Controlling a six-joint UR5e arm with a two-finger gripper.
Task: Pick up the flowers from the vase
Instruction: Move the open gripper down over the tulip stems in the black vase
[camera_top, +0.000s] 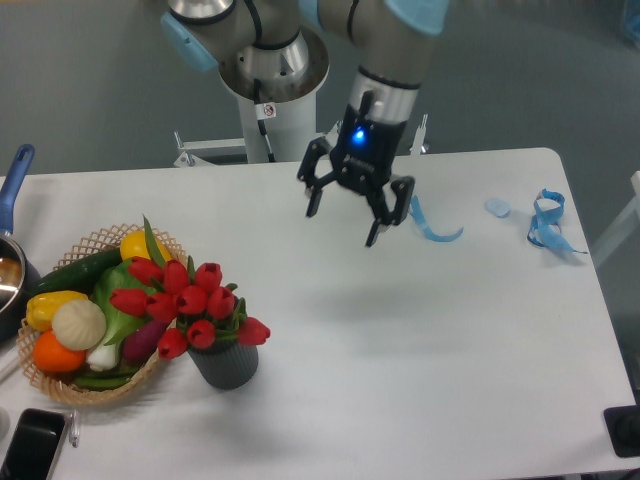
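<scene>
Flowers (188, 300): red tulip bunch, sitting in the vase (225, 364), front-left part of the table (400, 350). Heads spread wider than the vase mouth, lean a bit toward the wicker basket (60, 385), which is just beside the vase on its left, prob touching or overlapping in view; can't tell which. Basket holds veg (yellow, orange, green, white pieces).

Gripper (348, 212): up in the air over the table's back-middle area, well apart from the flowers, tilted, fingers pointing down. Jaws spread wide, nothing between them. Blue light on at the wrist.

Progress: nothing done yet as far as visible. Flowers untouched in the vase, no contact. Looks like the approach stage. Left to do: travel across to the bunch, come down around the stems or heads, close, lift clear of the vase. Likely snag: vase may come up w/ the stems or tip toward the basket.

Other stuff: blue ribbon strip (432, 224) near the gripper's far side, blue ribbon tangle (547, 222) at table's right edge, small pale-blue bit (497, 207) between them. Pan w/ blue handle (14, 180) at left edge, dark phone (30, 445) front-left corner.
</scene>
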